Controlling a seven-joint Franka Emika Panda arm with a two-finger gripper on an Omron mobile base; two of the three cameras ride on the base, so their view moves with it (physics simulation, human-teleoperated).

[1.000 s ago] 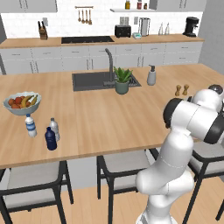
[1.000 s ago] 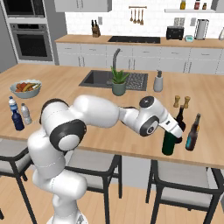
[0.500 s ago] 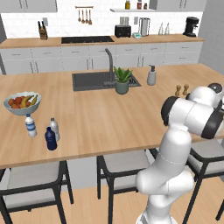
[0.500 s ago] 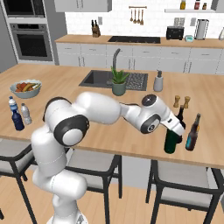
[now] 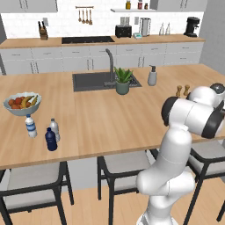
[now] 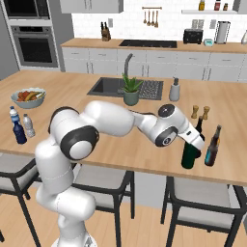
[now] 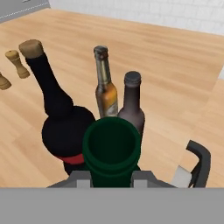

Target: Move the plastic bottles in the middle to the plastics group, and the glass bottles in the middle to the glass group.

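Observation:
My gripper (image 6: pixel 193 141) is shut on the neck of the tall dark green wine bottle (image 6: pixel 190 157), which stands upright near the counter's front right edge. In the hand view, the green bottle's open mouth (image 7: pixel 111 146) sits right between my gripper's (image 7: pixel 111 177) tips. Close behind it stands the squat black bottle with a red band (image 7: pixel 65 131), its neck (image 6: pixel 198 125) rising past my hand. Beside them are the amber-brown bottle (image 7: pixel 106 94) and a darker slender bottle (image 7: pixel 131 109). Far left, the small clear greyish bottle (image 5: pixel 54 129) stands with the blue-labelled bottle (image 5: pixel 30 126) and the navy bottle (image 5: pixel 51 139).
Two wooden pepper mills (image 6: pixel 200 112) stand just behind the glass bottles. A fruit bowl (image 5: pixel 22 103) sits at the far left, and a sink (image 5: pixel 94 81) with a potted plant (image 5: pixel 122 81) and a soap dispenser (image 5: pixel 152 76) lies mid-counter. Chairs (image 7: pixel 197 162) line the front edge.
My hand, holding the green bottle, has edged slightly right toward the slender glass bottles. The bottles at the far left have not moved.

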